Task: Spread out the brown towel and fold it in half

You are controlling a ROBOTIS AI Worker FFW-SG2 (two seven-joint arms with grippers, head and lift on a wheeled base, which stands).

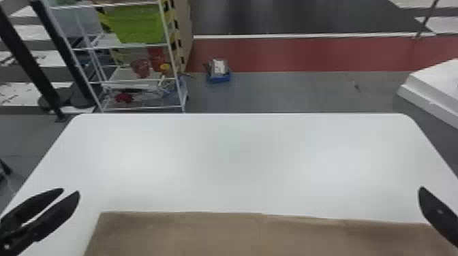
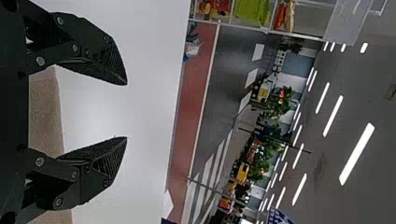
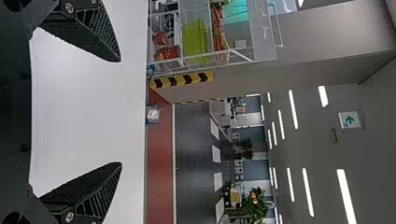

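Note:
The brown towel [image 1: 259, 235] lies flat along the near part of the white table, its far edge nearly straight with slight ripples toward the right. My left gripper [image 1: 71, 191] is left of the towel's far left corner, above the table. My right gripper [image 1: 422, 190] is over at the right, by the towel's far right corner. In the left wrist view, the left gripper [image 2: 126, 111] stands open and empty, with the towel [image 2: 45, 112] behind its fingers. The right gripper [image 3: 120, 112], in the right wrist view, is open too, nothing between its fingers.
The white table [image 1: 235, 160] extends beyond the towel to its far edge. Past it on the floor stand a wire shelf [image 1: 136, 80] with a green bin at the left, a small blue box [image 1: 218, 76], and a white block [image 1: 439, 85] at the right.

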